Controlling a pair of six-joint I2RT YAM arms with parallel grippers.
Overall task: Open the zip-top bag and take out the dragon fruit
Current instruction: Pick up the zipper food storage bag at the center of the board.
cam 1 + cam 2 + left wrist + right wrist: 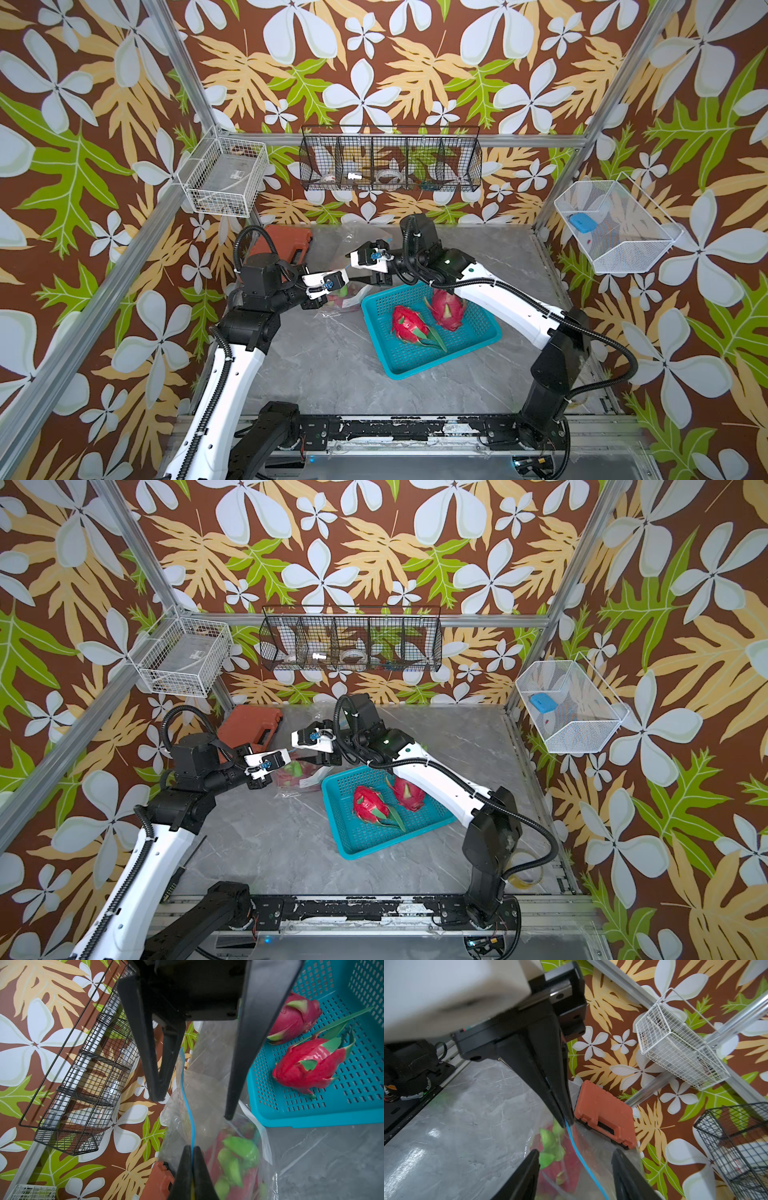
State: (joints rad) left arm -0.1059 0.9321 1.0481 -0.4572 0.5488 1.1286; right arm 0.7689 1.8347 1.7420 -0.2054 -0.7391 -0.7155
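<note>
Two dragon fruit (409, 327) already in the teal basket (419, 357), more still bagged
left gripper (192, 1150) clamped on the zip-top bag (203, 1088) rim, right gripper (575, 1152) spread over its mouth, bag on the counter (324, 365) just beside the basket.

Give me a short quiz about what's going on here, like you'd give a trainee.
1. True or false: the left tool pinches the zip-top bag at its blue rim.
2. How many dragon fruit lie in the teal basket?
3. The right tool is: A open, B shut on a fruit, C out of view.
Key: 1 true; 2 two; 3 A.
</note>
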